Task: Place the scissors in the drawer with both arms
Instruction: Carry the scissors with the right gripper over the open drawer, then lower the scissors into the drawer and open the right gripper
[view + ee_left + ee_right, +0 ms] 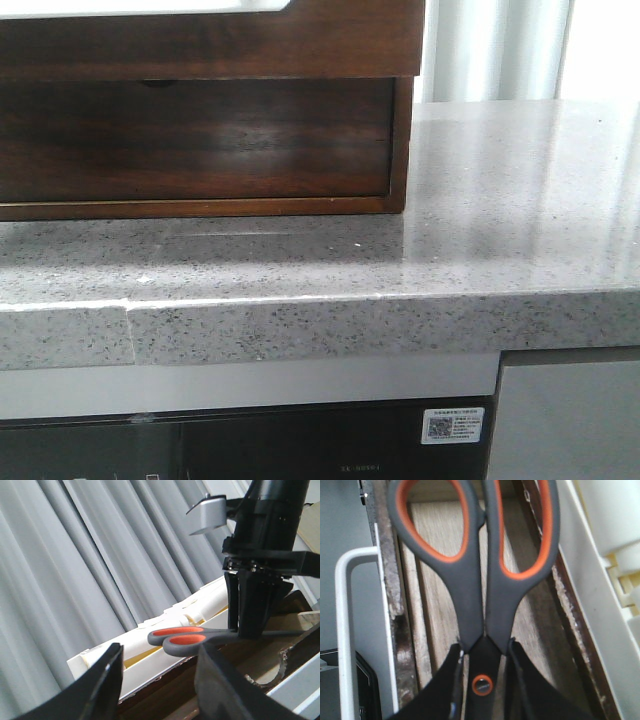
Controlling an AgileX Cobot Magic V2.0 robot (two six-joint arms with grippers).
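Speckled grey stone counter (pixel 500 200) — grey pleated curtain (pixel 75 570) behind, white plastic tray (pixel 190 615) beside it.

The countertop (pixel 500 230) is speckled grey stone, polished and reflective. The drawer (pixel 200 140) front is dark brown wood, glossy. The scissors (pixel 480 580) have matt grey plastic handles with smooth orange lining. The drawer's inner floor (pixel 430 595) is pale, raw-looking wood.
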